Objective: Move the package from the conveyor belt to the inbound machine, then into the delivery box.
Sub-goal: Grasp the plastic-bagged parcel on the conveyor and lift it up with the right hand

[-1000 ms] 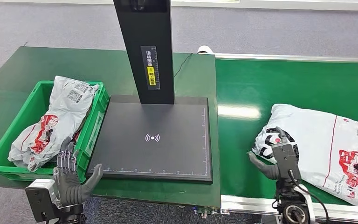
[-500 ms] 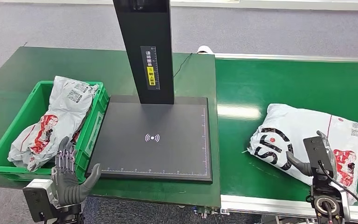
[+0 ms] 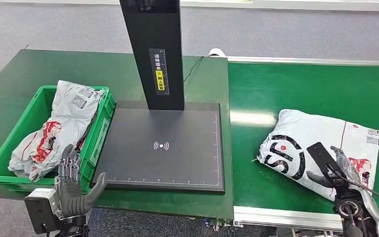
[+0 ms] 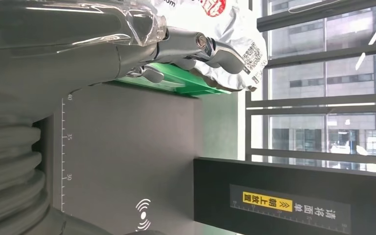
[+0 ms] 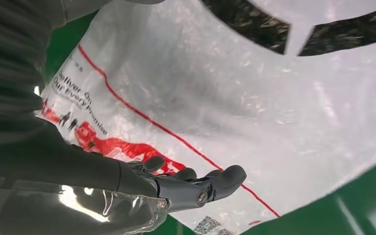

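Observation:
A white package (image 3: 316,138) with a black logo and red print lies flat on the green conveyor belt (image 3: 296,89) at the right. My right hand (image 3: 336,167) is over its near edge, fingers stretched out and apart, holding nothing. In the right wrist view the fingers (image 5: 210,186) lie just above the package's (image 5: 225,88) red print. The inbound machine is a black plate (image 3: 163,148) with a black post (image 3: 153,49). A green delivery box (image 3: 10,143) stands to its left. My left hand (image 3: 73,190) is open at the table's front edge, beside the box.
Inside the delivery box lies a white and red package (image 3: 64,123), also seen past my left hand's fingers (image 4: 196,46) as a package (image 4: 225,24) in the left wrist view. A silver rail (image 3: 276,215) runs along the belt's near edge. Grey floor surrounds the table.
My right hand has slid right along the package's near edge, uncovering the black logo. The package has drifted slightly left on the belt. The left hand stays put.

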